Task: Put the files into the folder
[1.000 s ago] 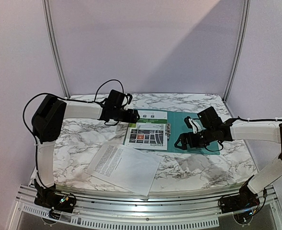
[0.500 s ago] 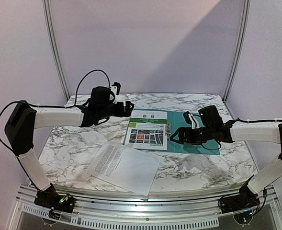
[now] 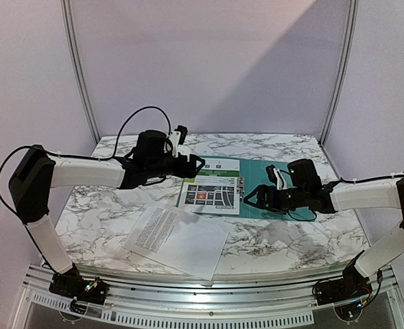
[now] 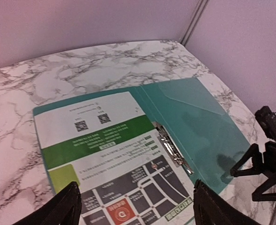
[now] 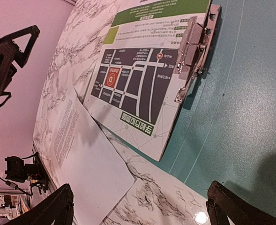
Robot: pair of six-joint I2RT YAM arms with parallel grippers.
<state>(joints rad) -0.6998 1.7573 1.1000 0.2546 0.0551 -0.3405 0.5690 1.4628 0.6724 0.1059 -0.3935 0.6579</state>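
The teal folder point(image 3: 255, 173) lies open on the marble table, its metal clip point(image 4: 173, 150) along the spine. The green map sheet point(image 3: 210, 188) rests flat on the folder's left half, beside the clip. Nearer the front edge lies the white text sheet point(image 3: 177, 240), beside the map sheet's corner point(image 5: 86, 154). My left gripper point(image 3: 193, 164) hovers open over the map sheet's far-left part point(image 4: 109, 154), holding nothing. My right gripper point(image 3: 251, 197) hovers open above the folder's near edge point(image 5: 241, 108), close to the clip, also holding nothing.
White walls and two slanted metal poles point(image 3: 79, 68) close in the back and sides. The table's front rail point(image 3: 202, 301) carries both arm bases. A black cable point(image 3: 136, 116) loops above the left wrist.
My left gripper pulled back to the left and up, then returned over the folder's far-left corner. The right gripper slid slightly left along the folder. Both sheets stayed still.
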